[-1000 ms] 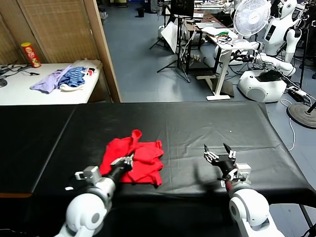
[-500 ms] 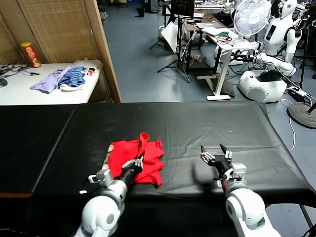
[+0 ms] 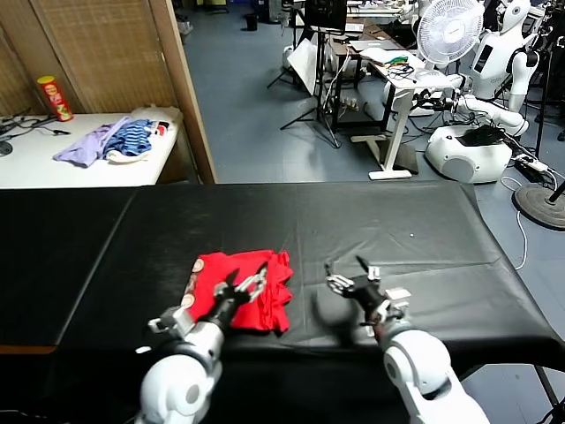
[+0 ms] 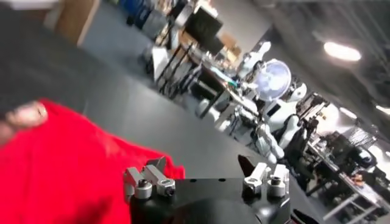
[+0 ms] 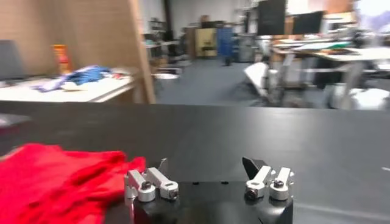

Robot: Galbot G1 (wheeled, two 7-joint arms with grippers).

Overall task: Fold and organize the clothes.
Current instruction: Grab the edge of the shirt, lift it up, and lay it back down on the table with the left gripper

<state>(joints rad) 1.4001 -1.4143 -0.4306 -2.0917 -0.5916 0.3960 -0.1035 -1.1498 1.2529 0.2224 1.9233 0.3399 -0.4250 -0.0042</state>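
Left tool point(image 3: 245, 284) spread above red T-shirt point(image 3: 237, 300)

Bright red T-shirt point(image 3: 240, 290); black table cover point(image 3: 371, 221); purple and blue-striped garments point(image 3: 113, 141) behind.

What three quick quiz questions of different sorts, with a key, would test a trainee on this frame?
1. True or false: the left tool is clamped on the red T-shirt.
2. Multiple choice: where is the right tool? A) above the shirt; B) over bare black table beside the shirt; C) by the white side table.
3. Fill in: the heap of purple and blue-striped garments lies on the ___ table behind the left end of the black one.

Key: 1 false, its jaws stand open over the shirt, which lies roughly folded on the table. 2 B, jaws open and empty. 3 white.
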